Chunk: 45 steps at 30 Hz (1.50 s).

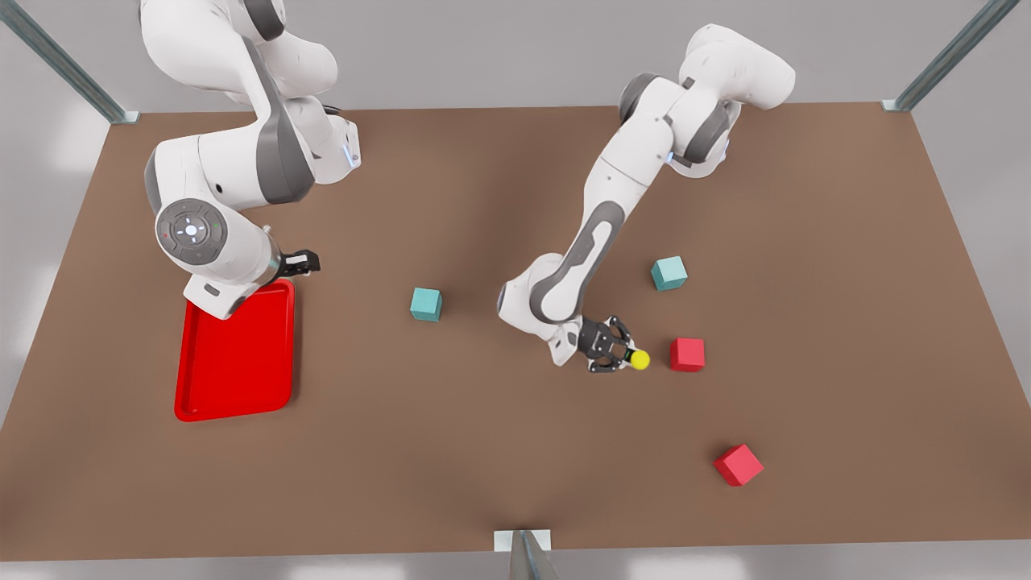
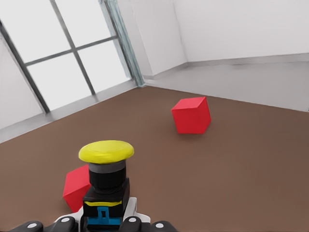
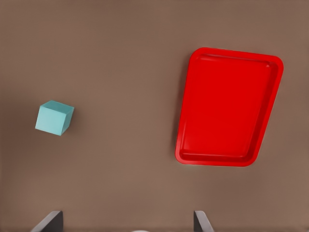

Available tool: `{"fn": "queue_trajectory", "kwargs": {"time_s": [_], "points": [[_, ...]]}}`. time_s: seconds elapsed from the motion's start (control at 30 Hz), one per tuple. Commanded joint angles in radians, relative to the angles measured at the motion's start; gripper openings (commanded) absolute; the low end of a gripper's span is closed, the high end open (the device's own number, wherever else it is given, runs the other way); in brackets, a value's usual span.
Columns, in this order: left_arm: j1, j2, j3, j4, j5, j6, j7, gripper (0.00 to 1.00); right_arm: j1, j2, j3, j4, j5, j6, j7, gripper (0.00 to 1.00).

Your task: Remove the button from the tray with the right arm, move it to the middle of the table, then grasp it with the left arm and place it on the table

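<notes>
The left gripper [image 1: 619,354] is clamped on the button [image 1: 638,359], low over the table [image 1: 483,451] at the red cube's [image 1: 687,354] nine o'clock, probably to set it down. The right gripper [image 1: 310,261], jaws apart, waits just off the tray's back right corner.

Arms: two are seen, both cased in smooth white rounded shells.
Joints: dark grey bands are set between the white segments.
Left arm [image 1: 596,217]: a long grey inlay is set into its forearm; a small blue light is seen near the elbow.
Right arm [image 1: 233,201]: a round grey cap is marked with a white centre dot and small lights.
Grippers: both are black, with two fingers each, mounted on white wrists.
</notes>
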<state>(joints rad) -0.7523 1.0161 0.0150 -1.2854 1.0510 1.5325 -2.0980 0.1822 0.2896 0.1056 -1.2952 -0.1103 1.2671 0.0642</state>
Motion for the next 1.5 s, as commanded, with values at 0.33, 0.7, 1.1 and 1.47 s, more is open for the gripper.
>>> {"fn": "queue_trajectory", "kwargs": {"time_s": [0.33,0.7,1.1,1.47], "points": [[0.027,0.036,0.002,-0.152,0.231,0.124,-1.113,0.43,-0.003,-0.001,-0.001,0.001,-0.003,-0.002,0.002,1.0],[0.036,0.035,0.002,-0.181,0.253,0.123,-1.073,1.0,-0.013,0.003,-0.004,0.0,-0.008,0.005,0.005,1.0],[0.033,0.029,0.011,-0.181,0.267,0.086,-1.028,1.0,-0.024,0.002,-0.012,0.002,-0.028,-0.005,0.002,1.0],[0.024,-0.059,0.008,-0.178,0.256,-0.117,-0.544,1.0,-0.09,-0.006,-0.01,0.0,-0.014,0.057,-0.006,1.0]]}}
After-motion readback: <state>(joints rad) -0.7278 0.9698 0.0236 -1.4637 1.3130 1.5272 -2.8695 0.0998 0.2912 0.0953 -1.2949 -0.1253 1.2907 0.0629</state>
